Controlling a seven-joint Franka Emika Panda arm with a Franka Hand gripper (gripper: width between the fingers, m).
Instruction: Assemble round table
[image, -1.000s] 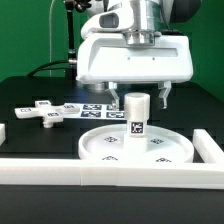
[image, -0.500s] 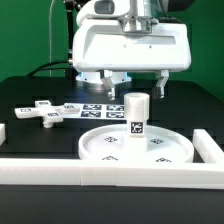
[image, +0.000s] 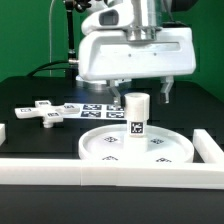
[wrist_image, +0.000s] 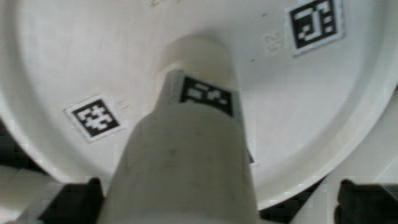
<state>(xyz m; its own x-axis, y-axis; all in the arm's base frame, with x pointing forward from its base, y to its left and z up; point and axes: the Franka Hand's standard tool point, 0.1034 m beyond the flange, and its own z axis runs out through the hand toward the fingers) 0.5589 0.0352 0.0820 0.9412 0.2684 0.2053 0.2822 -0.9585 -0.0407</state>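
Three white parts of the round table are in shot, and the big one, the rimmed round disc (image: 137, 150), lies flat close to the worktop's (image: 30, 90) front edge, just behind the long white rail (image: 60, 172) that runs along that edge. Dead centre on the disc stands the short post (image: 137, 113), upright, with a square tag facing the camera. Whether it is locked into the disc or only resting there, I cannot tell.

Over the top hangs the gripper (image: 138, 93), jaws spread wide. Its fingers (image: 164, 92) sit either side of the post's top, the left one almost touching it, the right one well clear, so nothing is being gripped. The wrist view backs that up: the post rises up the middle of the picture, with the left dark fingertip right beside it, the right one standing off, and the tagged face of the disc spread out beneath.

Over towards the worktop's edge on the exterior view's left, the small cross-shaped foot (image: 45, 112) lies flat, well apart from the disc. Between the foot and the post, the marker board (image: 92, 107) lies flat on the black top.
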